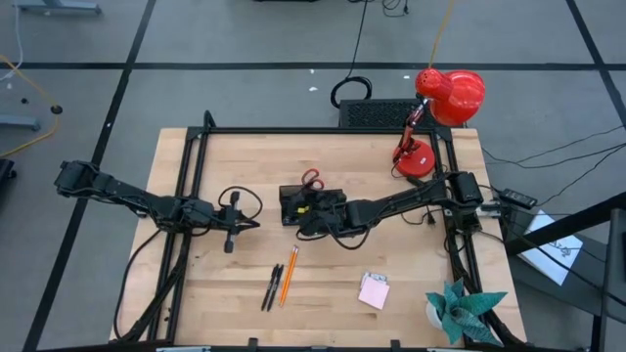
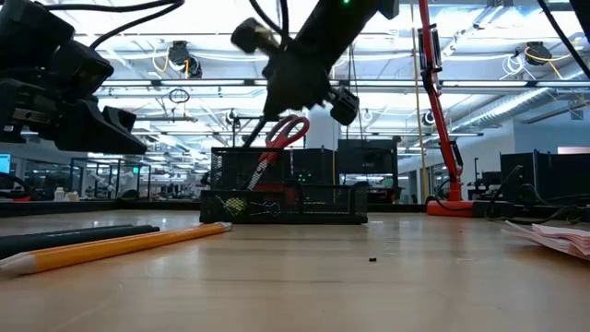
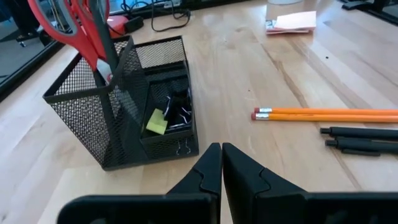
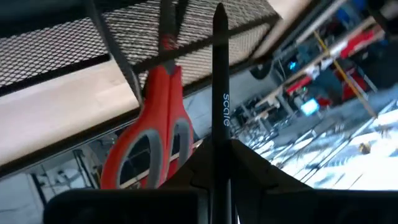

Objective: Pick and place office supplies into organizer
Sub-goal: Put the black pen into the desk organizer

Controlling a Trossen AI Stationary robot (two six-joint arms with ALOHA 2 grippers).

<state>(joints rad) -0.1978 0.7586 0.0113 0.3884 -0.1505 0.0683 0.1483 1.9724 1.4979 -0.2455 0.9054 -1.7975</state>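
Observation:
The black mesh organizer (image 3: pixel 118 118) stands mid-table (image 1: pixel 293 200). Red-handled scissors (image 3: pixel 81 31) stand blades-down in its taller section. A yellow piece (image 3: pixel 155 122) and black clips (image 3: pixel 180 115) lie in a low compartment. My right gripper (image 1: pixel 313 219) hovers over the organizer (image 2: pixel 295 78), shut on a black pen (image 4: pixel 219 74). Two orange pencils (image 1: pixel 287 277), black pens (image 1: pixel 271 289) and a pink sticky-note pad (image 1: pixel 374 290) lie on the table nearer the front. My left gripper (image 3: pixel 221 163) (image 1: pixel 235 221) is shut with nothing in it, left of the organizer. My right gripper pinches the black pen's shaft (image 4: pixel 219 134) between its two fingers. The pen runs on forward past the fingertips, in line with them. It is lifted clear of the table, and its free end (image 4: pixel 219 12) reaches toward the organizer's mesh rim beside the scissors' handles (image 4: pixel 155 143).
A red desk lamp (image 1: pixel 435 108) and a black ribbed box (image 1: pixel 377 112) stand at the back right. A teal paper plant (image 1: pixel 465 308) sits at the front right corner. Black frame rails (image 1: pixel 191 186) run along the table's sides. Bare wood lies between organizer and pencils.

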